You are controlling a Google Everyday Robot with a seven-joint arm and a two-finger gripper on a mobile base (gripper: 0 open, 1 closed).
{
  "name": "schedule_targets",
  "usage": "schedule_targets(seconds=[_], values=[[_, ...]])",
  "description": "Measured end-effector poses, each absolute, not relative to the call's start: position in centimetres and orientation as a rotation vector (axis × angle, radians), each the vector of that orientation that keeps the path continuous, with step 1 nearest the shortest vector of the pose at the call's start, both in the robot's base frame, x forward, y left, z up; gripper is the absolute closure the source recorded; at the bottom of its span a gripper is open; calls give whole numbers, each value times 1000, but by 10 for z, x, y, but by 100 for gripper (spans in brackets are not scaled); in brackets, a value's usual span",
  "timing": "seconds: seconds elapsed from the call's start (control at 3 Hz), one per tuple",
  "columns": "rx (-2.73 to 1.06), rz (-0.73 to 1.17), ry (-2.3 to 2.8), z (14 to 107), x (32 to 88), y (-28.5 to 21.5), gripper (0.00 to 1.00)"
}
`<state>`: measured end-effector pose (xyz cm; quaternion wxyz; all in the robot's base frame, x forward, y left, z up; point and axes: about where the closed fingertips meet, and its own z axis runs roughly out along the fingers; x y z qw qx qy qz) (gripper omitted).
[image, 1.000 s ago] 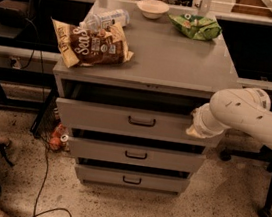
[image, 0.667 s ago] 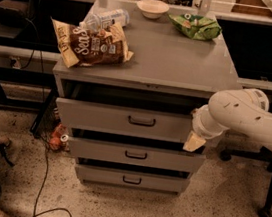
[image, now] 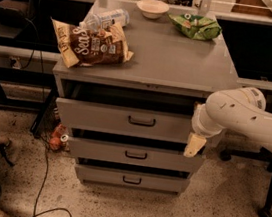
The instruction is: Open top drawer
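Where the arm [image: 246, 113] ends, tool [image: 195, 145] points down beside top drawer [image: 124, 120].

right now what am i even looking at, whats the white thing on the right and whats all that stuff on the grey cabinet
This is one picture, from a single camera looking down at the front of a grey cabinet. The white thing is a robot's arm, reaching in from the right. Its tool, the part that grasps, hangs by the right end of the top drawer, away from the black handle. I see nothing held in it. That drawer stands partly pulled out. On top of the cabinet lie a chip bag, a bottle, a bowl and a green bag.
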<state>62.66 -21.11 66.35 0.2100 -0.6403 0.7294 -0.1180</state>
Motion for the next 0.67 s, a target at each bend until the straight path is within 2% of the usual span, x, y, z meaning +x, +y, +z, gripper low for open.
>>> schedule_targets(seconds=[0.33,0.67], values=[[-1789,-284,2041,654,636,-216,0],[-1768,-192,2046,645,643,-222,26]])
